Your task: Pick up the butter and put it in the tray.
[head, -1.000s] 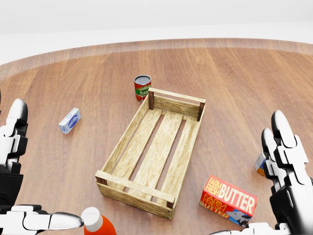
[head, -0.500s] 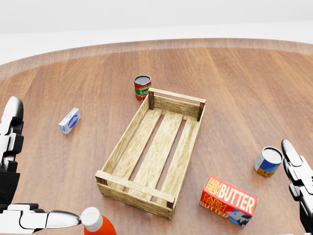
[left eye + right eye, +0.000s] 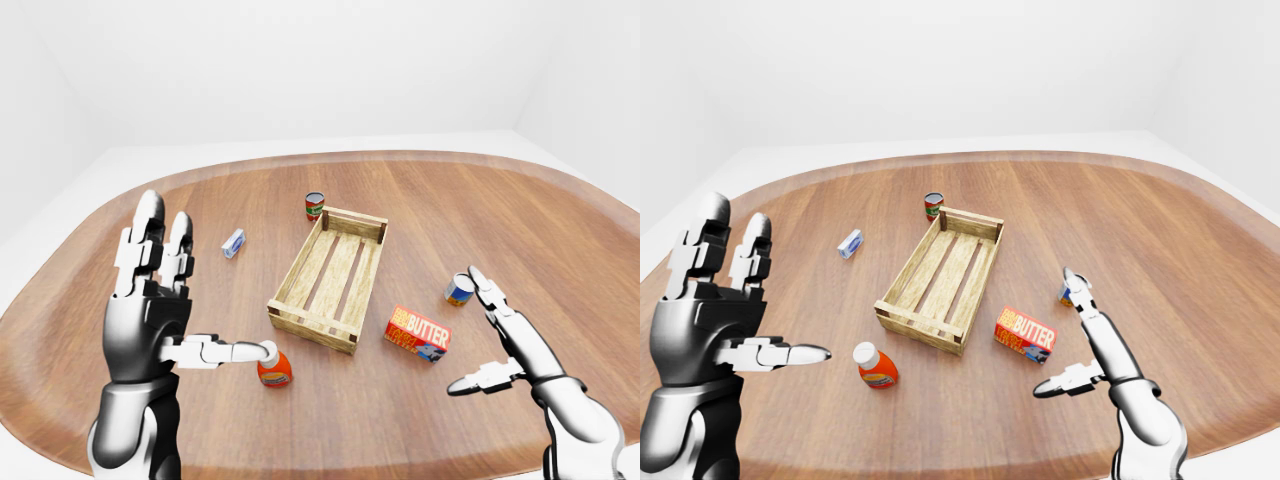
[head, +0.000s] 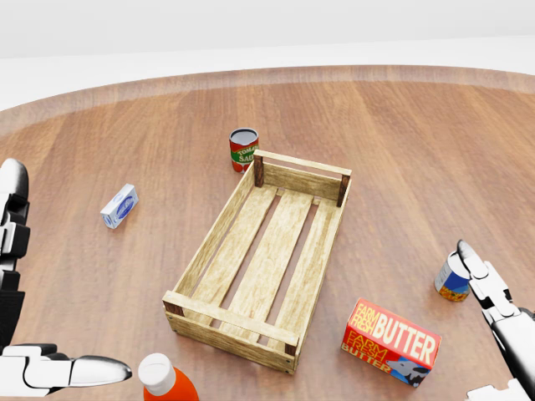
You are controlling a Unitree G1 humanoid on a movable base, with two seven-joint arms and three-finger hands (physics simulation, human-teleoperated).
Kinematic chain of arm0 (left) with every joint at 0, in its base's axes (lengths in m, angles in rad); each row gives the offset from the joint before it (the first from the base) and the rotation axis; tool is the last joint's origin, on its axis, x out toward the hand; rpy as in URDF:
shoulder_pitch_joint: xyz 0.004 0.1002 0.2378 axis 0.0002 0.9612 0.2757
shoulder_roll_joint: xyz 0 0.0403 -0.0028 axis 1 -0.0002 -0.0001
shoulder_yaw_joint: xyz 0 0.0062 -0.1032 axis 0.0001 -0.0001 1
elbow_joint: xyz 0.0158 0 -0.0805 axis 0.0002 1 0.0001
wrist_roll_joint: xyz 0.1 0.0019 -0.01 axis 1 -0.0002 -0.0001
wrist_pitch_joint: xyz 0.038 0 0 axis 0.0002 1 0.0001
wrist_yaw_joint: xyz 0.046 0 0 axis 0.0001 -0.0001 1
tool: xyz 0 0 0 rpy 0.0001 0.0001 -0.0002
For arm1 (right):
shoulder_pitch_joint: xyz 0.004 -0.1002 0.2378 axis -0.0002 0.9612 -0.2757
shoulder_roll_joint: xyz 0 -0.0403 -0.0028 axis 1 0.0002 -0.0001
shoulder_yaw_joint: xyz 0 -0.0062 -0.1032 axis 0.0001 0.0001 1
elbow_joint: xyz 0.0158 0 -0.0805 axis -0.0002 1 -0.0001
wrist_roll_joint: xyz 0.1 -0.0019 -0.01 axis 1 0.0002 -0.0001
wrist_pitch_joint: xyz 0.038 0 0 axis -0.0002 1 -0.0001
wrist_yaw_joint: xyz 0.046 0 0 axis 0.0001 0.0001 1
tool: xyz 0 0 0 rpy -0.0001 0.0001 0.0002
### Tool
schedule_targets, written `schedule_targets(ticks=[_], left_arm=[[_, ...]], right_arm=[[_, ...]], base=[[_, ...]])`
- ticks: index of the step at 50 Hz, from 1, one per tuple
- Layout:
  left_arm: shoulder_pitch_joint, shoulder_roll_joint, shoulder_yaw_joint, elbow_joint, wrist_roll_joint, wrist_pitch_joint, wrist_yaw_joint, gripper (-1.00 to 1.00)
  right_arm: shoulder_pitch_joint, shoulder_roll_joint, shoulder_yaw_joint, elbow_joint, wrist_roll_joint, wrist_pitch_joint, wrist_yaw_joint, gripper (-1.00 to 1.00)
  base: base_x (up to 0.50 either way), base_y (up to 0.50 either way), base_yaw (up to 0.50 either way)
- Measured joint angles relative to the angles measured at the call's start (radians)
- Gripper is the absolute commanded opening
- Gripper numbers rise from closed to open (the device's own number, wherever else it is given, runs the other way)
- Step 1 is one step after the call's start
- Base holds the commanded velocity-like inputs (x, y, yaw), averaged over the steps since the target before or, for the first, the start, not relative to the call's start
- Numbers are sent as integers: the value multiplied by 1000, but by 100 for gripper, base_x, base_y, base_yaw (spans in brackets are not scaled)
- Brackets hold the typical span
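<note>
Right hand (image 3: pixel 500 345) has dropped lower, open, empty; left hand (image 3: pixel 160 300) open; butter (image 4: pixel 390 341) untouched.

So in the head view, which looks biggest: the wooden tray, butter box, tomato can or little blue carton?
1. Wooden tray, by far.
2. Butter box.
3. Tomato can and little blue carton look about alike; the can lies farther up the view, so no ranking.

Wood, card, metal, plastic surfaces.
Smooth brown wooden table (image 4: pixel 401 134), faint sheen; rough pale slatted wooden tray (image 4: pixel 267 259), matt; printed red cardboard butter box (image 4: pixel 390 342); red-labelled metal can (image 4: pixel 243 149); glossy white-and-black plastic robot hands, left (image 3: pixel 150 310), right (image 3: pixel 510 350).
</note>
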Motion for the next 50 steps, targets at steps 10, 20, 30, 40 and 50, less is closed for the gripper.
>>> schedule_targets(ticks=[10,20,30,40,50], left_arm=[[-4,1,4,2,-2,0,1,100],[-5,2,8,0,-4,0,2,100],[-10,3,10,7,-5,0,4,100],[-11,5,12,8,-7,0,5,100],[-14,5,12,15,-6,0,6,100]], right_arm=[[-32,-35,23,90,-10,0,-18,100],[-46,-59,54,206,-16,0,-52,100],[-57,-80,73,305,-18,0,-80,100],[-79,-106,83,397,-18,0,-107,100],[-101,-132,87,463,-16,0,-123,100]], base=[[0,0,0],[0,0,0],[0,0,0],[0,0,0],[0,0,0]])
